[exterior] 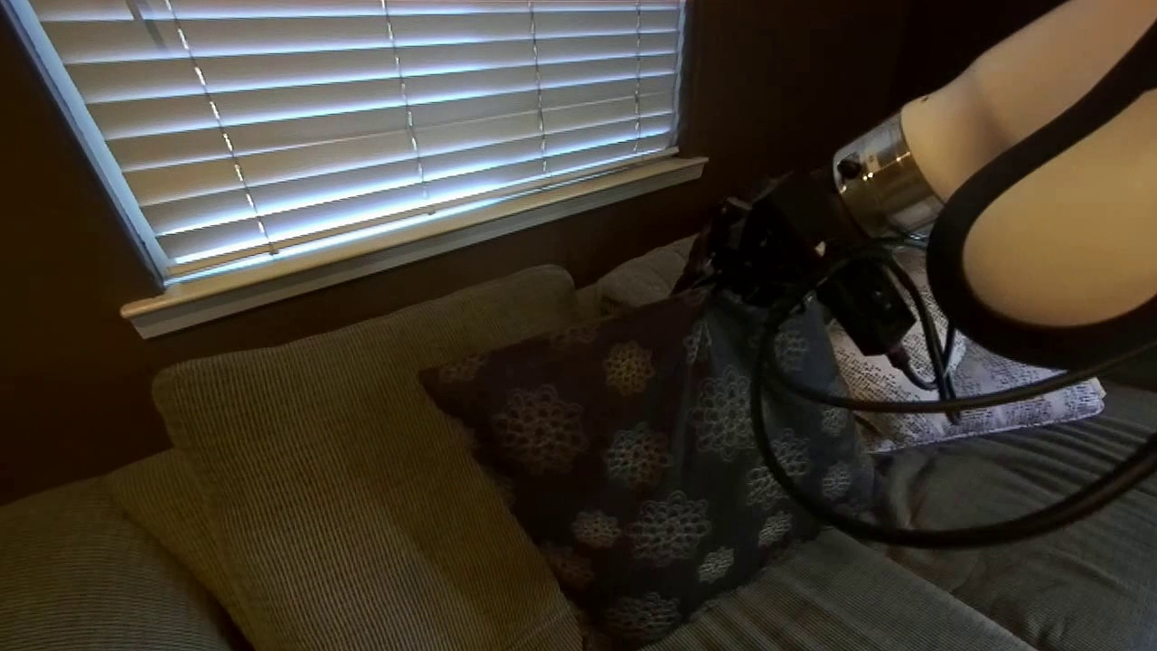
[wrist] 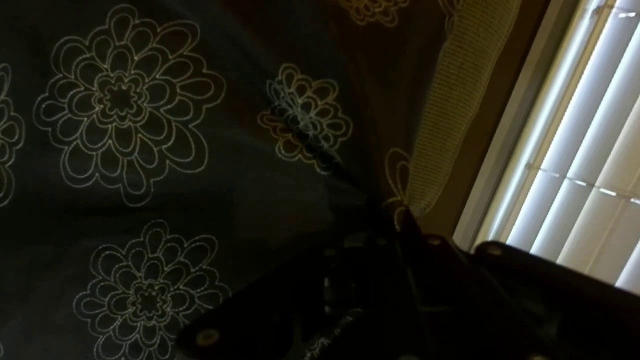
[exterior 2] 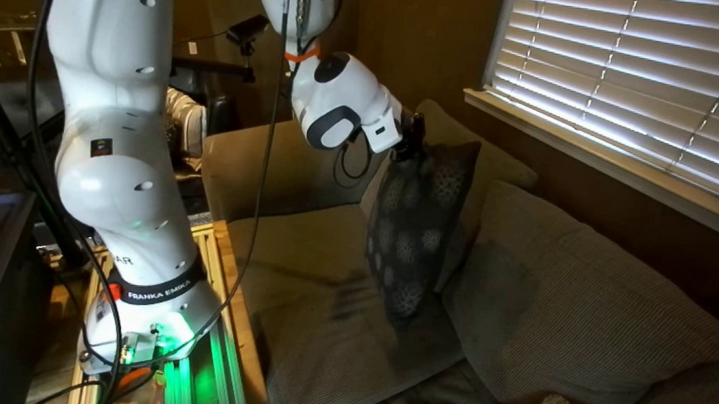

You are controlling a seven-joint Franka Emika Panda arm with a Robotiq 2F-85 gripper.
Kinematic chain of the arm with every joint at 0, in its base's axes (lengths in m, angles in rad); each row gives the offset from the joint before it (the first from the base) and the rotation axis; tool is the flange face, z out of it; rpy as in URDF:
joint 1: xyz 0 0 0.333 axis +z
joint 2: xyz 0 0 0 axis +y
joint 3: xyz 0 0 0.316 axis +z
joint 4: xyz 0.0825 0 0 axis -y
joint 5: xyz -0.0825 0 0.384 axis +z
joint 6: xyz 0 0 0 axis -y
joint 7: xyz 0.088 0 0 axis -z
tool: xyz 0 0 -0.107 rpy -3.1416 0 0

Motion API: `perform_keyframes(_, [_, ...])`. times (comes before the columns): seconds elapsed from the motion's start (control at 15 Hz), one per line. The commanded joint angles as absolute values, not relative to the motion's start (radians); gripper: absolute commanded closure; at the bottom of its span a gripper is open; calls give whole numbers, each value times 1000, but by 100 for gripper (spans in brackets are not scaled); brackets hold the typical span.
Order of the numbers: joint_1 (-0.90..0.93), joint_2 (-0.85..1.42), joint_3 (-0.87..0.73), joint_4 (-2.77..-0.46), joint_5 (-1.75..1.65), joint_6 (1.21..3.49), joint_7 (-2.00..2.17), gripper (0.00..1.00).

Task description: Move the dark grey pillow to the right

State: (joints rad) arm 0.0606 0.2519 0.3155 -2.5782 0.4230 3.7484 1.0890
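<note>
The dark grey pillow (exterior: 633, 470) with pale floral medallions stands upright on the sofa, leaning near the back cushions. It also shows in an exterior view (exterior 2: 412, 232), seen nearly edge-on, and fills much of the wrist view (wrist: 150, 200). My gripper (exterior: 710, 285) is at the pillow's top edge, and it also shows in an exterior view (exterior 2: 413, 149). In the wrist view the dark fingers (wrist: 380, 235) come together on the gathered fabric, which creases toward them. The fingertips themselves are very dark. Whether the pillow's lower corner bears on the seat is hard to tell.
Beige back cushions (exterior: 362, 452) stand behind and beside the pillow, also in an exterior view (exterior 2: 585, 300). A whitish-grey textured pillow (exterior: 985, 398) lies behind the arm's cable (exterior: 904, 542). A window sill (exterior: 425, 240) with blinds runs above the sofa. The seat (exterior 2: 324, 303) lies below.
</note>
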Motion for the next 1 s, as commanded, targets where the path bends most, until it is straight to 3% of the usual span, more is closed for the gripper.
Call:
perform_keyframes(0.0, [-44,60,339,-2709,336,3736,1233,99])
perform_keyframes(0.93, [-406,8,193,-2758,-260,3729,1701,99])
